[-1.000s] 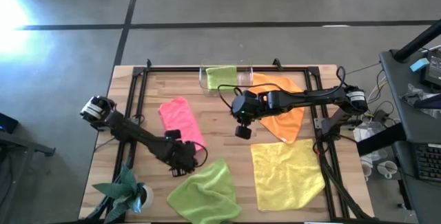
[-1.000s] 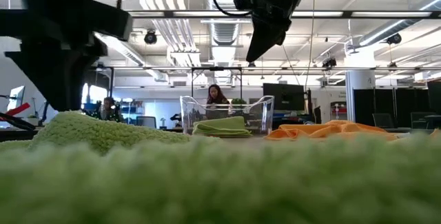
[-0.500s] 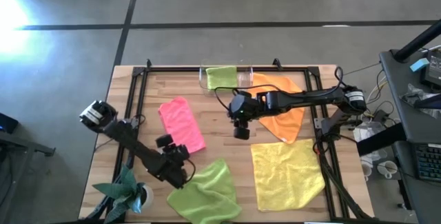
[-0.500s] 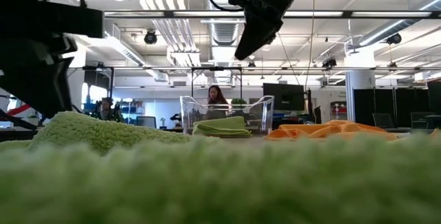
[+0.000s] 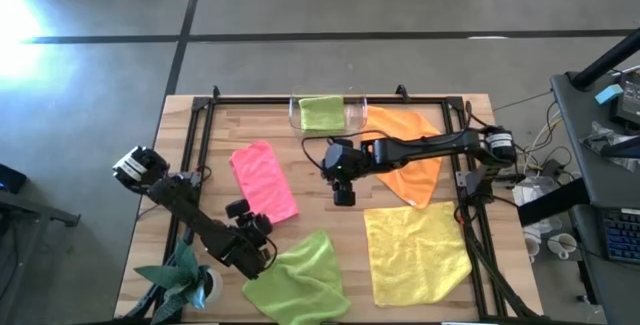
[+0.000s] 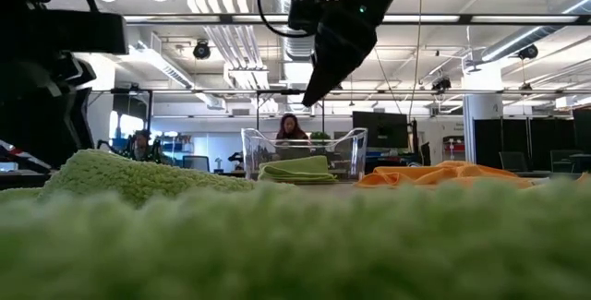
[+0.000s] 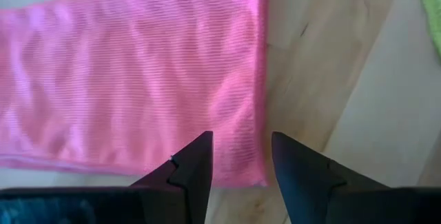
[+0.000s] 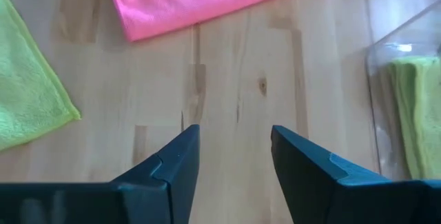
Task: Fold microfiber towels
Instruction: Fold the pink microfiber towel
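Note:
A hot pink towel (image 5: 263,180) lies flat, left of the table's middle. One lime green towel (image 5: 298,280) lies crumpled at the near edge. A second lime green towel (image 5: 322,113) lies folded inside the clear tray (image 5: 355,115) at the far edge. The orange towel (image 5: 408,160) lies far right, partly under my right arm, and the yellow towel (image 5: 415,253) lies spread near right. My left gripper (image 5: 258,233) hovers open near the pink towel's near end (image 7: 241,148). My right gripper (image 5: 343,197) hangs open above bare wood (image 8: 234,148) between the pink and orange towels.
A black metal frame (image 5: 200,135) runs along the table's sides. A small potted plant (image 5: 185,277) stands at the near left corner. Bare wood (image 5: 330,220) shows at the table's middle. A person (image 6: 291,132) sits in the room behind the tray.
My left gripper has stayed near the pink towel's near end. My right gripper has gone a little toward the table's left edge, staying high above the wood. No towel has moved.

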`<state>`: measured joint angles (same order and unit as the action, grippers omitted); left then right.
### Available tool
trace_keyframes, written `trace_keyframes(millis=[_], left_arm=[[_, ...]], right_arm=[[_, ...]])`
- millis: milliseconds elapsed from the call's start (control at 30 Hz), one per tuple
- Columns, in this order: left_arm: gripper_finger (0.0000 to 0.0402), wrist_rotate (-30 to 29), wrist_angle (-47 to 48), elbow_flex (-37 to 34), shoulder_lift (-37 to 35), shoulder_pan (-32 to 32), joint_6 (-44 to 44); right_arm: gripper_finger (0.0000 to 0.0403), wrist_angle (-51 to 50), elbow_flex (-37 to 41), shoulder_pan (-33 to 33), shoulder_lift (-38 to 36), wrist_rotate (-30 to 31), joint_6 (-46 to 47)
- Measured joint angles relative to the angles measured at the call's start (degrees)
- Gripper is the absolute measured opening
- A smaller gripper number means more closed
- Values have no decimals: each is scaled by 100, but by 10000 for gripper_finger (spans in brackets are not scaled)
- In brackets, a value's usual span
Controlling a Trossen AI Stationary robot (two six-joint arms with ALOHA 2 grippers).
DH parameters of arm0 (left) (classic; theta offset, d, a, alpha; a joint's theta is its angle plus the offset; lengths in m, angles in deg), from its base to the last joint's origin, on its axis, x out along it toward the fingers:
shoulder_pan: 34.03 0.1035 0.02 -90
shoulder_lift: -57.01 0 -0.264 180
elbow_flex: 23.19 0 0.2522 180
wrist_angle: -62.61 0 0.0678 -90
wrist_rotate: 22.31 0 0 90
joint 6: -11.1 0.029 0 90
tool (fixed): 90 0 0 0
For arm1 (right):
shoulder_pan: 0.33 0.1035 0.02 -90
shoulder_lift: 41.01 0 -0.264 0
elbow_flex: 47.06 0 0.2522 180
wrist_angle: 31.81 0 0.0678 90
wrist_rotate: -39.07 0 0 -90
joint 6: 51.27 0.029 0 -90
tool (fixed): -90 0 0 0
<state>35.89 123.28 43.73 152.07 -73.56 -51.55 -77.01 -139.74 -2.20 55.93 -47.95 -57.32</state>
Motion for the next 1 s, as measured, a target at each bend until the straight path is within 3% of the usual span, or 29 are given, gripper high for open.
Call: trace_keyframes(millis=[433,833,1000], left_arm=[[134,-17,-697,-593,-23,54,43],[132,-103,-1244,-858,28,473,471],[80,86,-1252,-723,27,665,483]], right_arm=[[171,87,0,-2,155,-22,-41],[171,1248,0,-4,632,-1383,-1058],[171,1662,0,16,993,-1735,-1469]])
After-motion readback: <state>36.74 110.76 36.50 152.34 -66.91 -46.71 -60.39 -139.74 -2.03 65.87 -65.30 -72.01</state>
